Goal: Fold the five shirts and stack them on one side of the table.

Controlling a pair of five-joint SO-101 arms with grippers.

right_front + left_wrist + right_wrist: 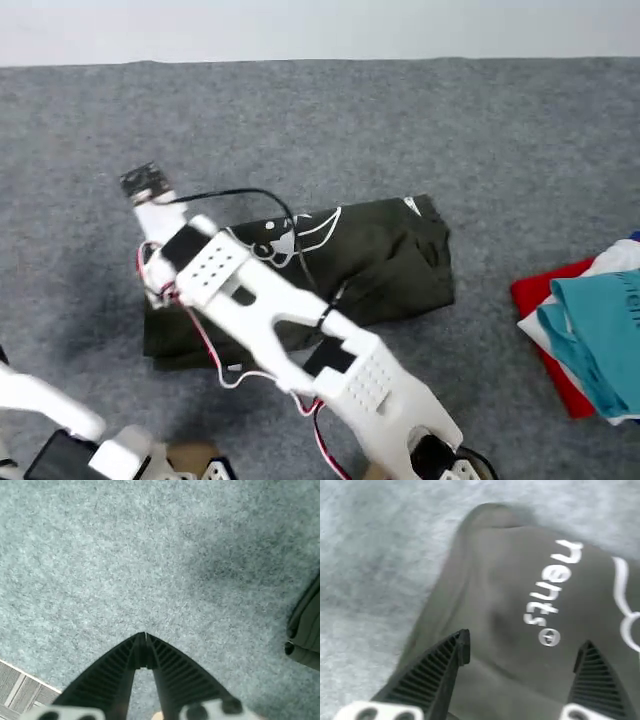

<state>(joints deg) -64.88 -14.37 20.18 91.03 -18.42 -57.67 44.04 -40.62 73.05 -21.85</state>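
The dark olive cotton shirt with white print lies in a thick folded rectangle on the grey felt-covered surface. The right pincer hangs spread over the shirt's edge farthest from the pile, gripping nothing. The left pincer is pressed together over bare felt just beside the shirt. A pile of red, white and teal folded shirts sits well apart from it. I'd say this fold is nearly finished; the next move calls for pinching that edge and folding it over the rest of the shirt.

We're at a robotics lab bench here: grey felt table, plain white wall behind, a white plastic arm trailing exposed wires, tiled floor below the edge.
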